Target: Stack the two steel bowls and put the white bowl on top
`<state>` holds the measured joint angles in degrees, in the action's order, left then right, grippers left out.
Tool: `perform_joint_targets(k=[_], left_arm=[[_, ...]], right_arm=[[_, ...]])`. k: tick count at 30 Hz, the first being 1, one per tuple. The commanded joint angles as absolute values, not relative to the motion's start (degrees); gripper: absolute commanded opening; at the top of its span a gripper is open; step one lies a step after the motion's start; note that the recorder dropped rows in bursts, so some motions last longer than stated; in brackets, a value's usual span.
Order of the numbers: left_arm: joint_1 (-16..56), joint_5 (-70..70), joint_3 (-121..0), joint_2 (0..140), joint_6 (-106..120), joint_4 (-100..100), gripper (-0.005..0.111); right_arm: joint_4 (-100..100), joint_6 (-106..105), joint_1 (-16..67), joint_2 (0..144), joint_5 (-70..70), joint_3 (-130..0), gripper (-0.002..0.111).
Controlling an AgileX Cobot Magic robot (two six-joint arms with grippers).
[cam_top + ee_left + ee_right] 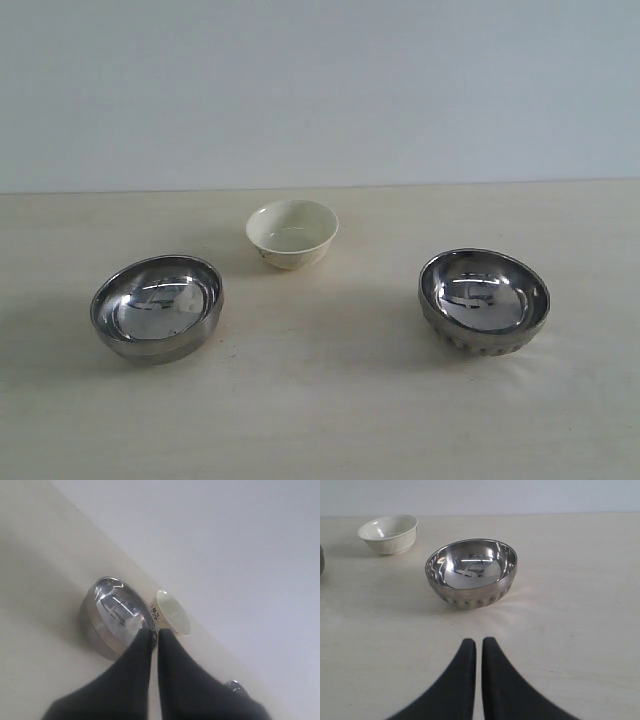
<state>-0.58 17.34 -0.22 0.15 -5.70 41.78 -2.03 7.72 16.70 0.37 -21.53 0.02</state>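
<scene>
Two steel bowls stand apart on the table: a smooth one (157, 307) at the left and a ribbed one (484, 300) at the right. The white bowl (292, 232) sits behind and between them, upright and empty. No gripper shows in the exterior view. In the left wrist view my left gripper (154, 632) is shut and empty, short of the smooth steel bowl (116, 615), with the white bowl (170, 612) beyond it. In the right wrist view my right gripper (478, 642) is shut and empty, well short of the ribbed steel bowl (471, 572); the white bowl (388, 533) lies farther off.
The pale table (320, 420) runs back to a plain light wall (320, 90). A sliver of the ribbed bowl (236, 687) peeks past the left gripper's finger. The edge of the smooth bowl (321, 560) shows at the border of the right wrist view.
</scene>
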Motion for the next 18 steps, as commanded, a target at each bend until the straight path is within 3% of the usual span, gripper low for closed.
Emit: perform_joint_targets(k=[1,12,18], left_arm=[[-0.74,14.33,0.0,0.0,-6.0,45.45,0.004],[-0.74,8.92,0.0,0.0,-4.05,61.05,0.004],[-0.74,8.65,-11.33,0.0,17.19,61.05,0.004]], right_arm=[[-2.11,7.62,16.51,0.0,-20.98,0.0,0.0],[-2.11,7.62,16.51,0.0,-20.98,0.0,0.0],[-2.11,7.62,16.51,0.0,-20.98,0.0,0.0]])
